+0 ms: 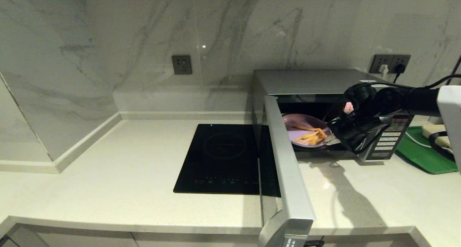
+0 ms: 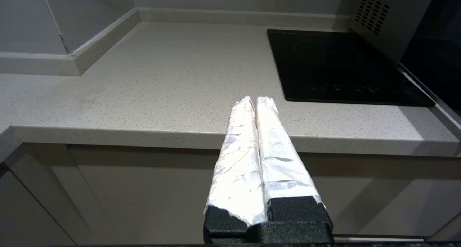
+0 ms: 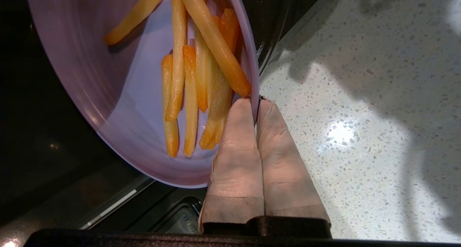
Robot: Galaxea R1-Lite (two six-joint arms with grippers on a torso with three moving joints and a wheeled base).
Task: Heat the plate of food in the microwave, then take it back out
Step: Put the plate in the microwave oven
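The right pincer (image 3: 256, 102) is clenched on the near rim of the plate (image 1: 300, 126), which sits at the open mouth of the microwave (image 1: 309, 82). Best keep the plate level and clear of the door (image 1: 286, 164). Its fries (image 1: 311, 135) run roughly left-right. The left pincer (image 2: 256, 102), closed empty, hangs by the table (image 2: 144, 92) edge.

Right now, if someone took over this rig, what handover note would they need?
Right gripper: shut on the rim of the plate of food, at the microwave opening.
Left gripper: shut, empty, parked at the counter edge.
Microwave door is wide open; the plate is inside the cavity.
Whether heating has happened cannot be told.
Left: depending on that, release and heat, or bring the plate out.
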